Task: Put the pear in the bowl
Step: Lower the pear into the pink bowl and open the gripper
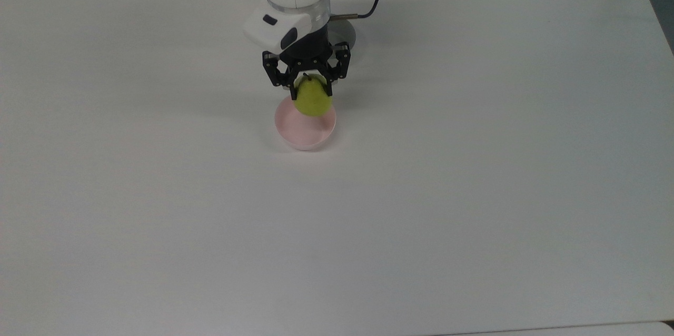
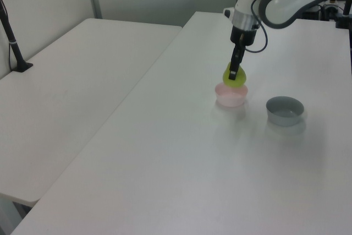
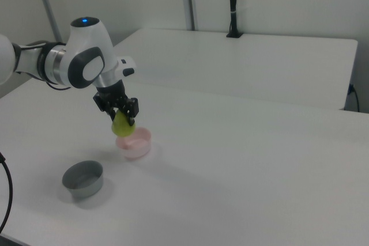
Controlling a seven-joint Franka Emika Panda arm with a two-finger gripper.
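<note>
The gripper is clasping the pear while hanging just above the pink bowl's far rim.

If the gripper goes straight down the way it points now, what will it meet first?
Probably the pink bowl: the gripper, shut on the pear, hangs just above its rim, so the pear would touch first. Exact centring is unclear.

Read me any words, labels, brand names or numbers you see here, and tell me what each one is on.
None: no readable text stands on anything here.
The pear, the pink bowl, the grey bowl and the table are plain.
The arm's white wrist housing has small dark marks, no legible letters.
</note>
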